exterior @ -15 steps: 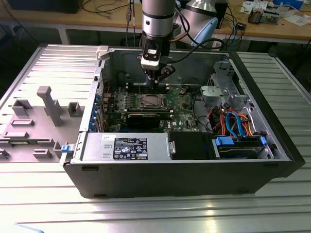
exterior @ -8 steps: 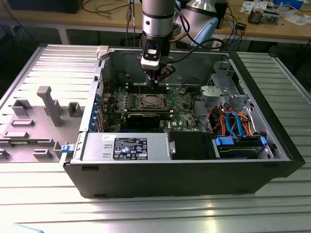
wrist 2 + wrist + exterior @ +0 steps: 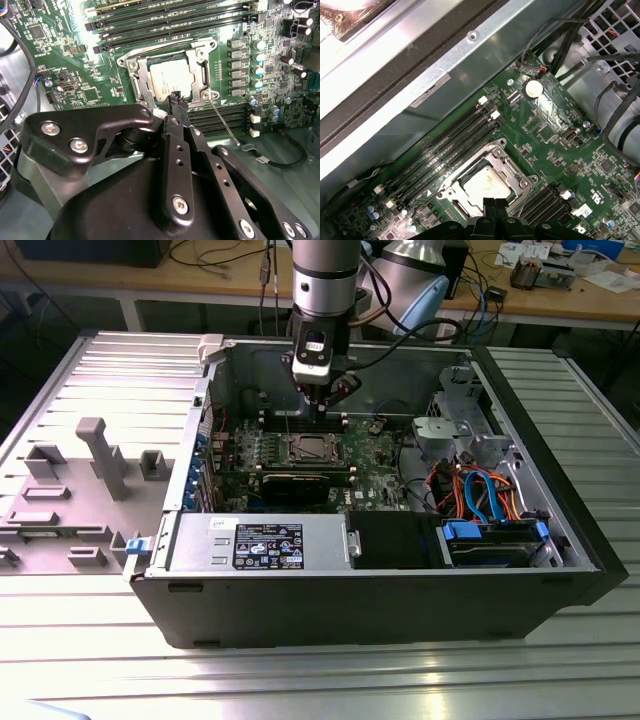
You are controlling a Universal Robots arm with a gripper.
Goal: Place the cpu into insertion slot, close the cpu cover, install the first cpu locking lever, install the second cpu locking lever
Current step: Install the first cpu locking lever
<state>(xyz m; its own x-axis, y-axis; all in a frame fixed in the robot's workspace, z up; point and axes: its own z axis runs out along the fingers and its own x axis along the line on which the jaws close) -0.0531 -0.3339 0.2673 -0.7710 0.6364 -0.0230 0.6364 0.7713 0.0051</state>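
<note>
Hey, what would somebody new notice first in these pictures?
The open computer case dominates the exterior view, the arm's gripper hanging inside it. In both wrist views the silver cpu sits in the insertion slot, with the gripper's tip at its edge.

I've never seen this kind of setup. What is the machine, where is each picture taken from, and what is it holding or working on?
The machine is a single robot arm reaching down into an open computer case that lies on a ribbed metal table. The exterior view looks on from off the arm. Both wrist views ride on the arm and look past its gripper at the green motherboard. The gripper is shut and holds nothing, and it sits close to the insertion slot. The cpu lies in the slot, with the cpu cover flat around it. A thin metal lever sticks out beside it.
</note>
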